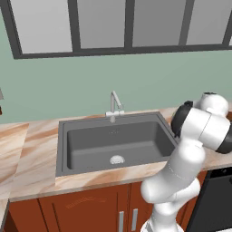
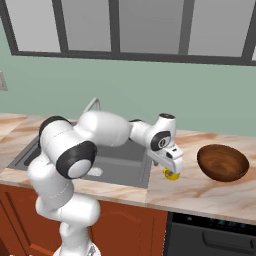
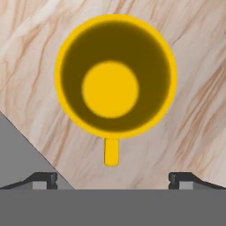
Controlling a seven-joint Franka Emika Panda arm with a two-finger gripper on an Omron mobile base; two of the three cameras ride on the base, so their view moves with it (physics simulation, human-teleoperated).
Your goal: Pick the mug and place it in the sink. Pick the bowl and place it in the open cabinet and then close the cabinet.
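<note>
Gripper (image 3: pixel 113 178) hangs directly above the mug (image 3: pixel 115 77), jaws spread wide, nothing held; tips sit either side of the mug's handle (image 3: pixel 111 152). Mug stands upright on the counter (image 2: pixel 210 192), just right of the sink (image 1: pixel 115 142), partly hidden under the hand in the right base view. Bowl (image 2: pixel 223 162) sits further right on the counter, well apart from the mug.

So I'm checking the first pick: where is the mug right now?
In the right base view the mug stands on the counter between the sink and the bowl, directly under the open gripper.
</note>
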